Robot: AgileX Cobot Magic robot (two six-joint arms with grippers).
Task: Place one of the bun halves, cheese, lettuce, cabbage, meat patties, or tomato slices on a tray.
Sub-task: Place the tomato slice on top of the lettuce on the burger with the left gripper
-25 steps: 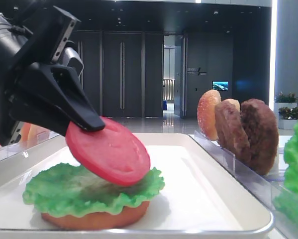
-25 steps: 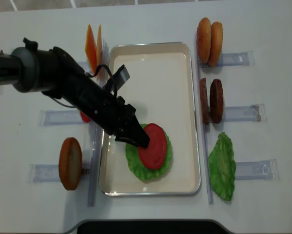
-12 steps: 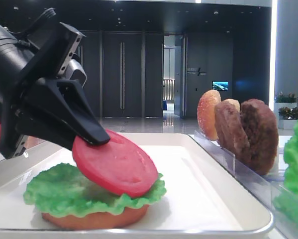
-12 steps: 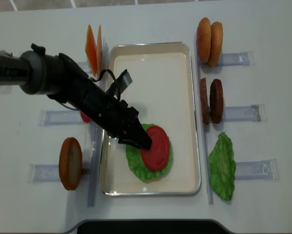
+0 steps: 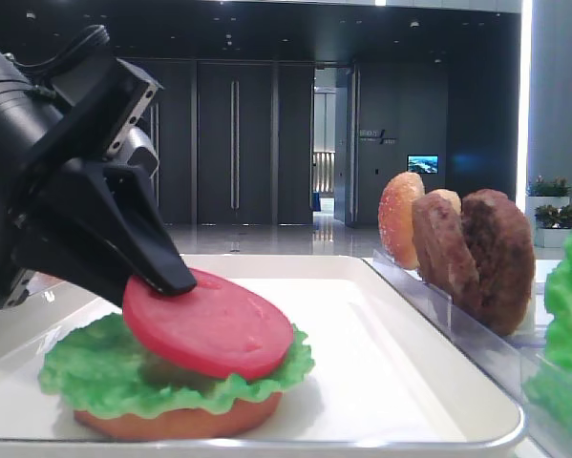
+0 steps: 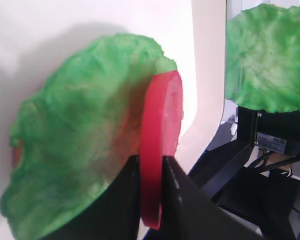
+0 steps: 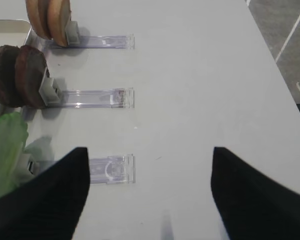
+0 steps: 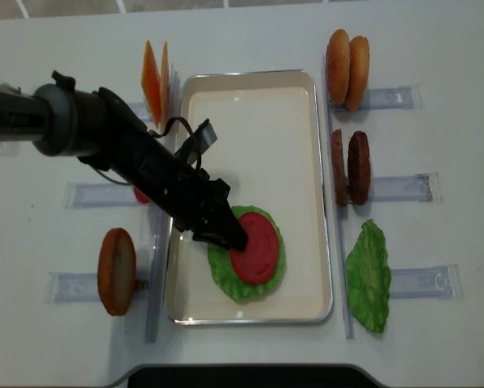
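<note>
Lower middle of the overhead view: tomato slice (image 8: 258, 247) lies nearly flat on lettuce (image 8: 225, 276) and bun in the tray (image 8: 250, 81), face up, no long axis. Likely light, rigid, smooth; edge hold suits. Left gripper (image 8: 230, 235) is releasing its left rim. Right gripper (image 7: 148, 200) stands apart, empty.

On the tray (image 8: 250, 89), near end, a tomato slice (image 8: 258, 246) lies on lettuce (image 8: 250, 283) on a bun half (image 5: 180, 420). Right: buns (image 8: 347, 58) far, patties (image 8: 351, 166) middle, lettuce leaf (image 8: 368, 275) near. Left: cheese (image 8: 154, 77) far, bun (image 8: 116, 269) near.
</note>
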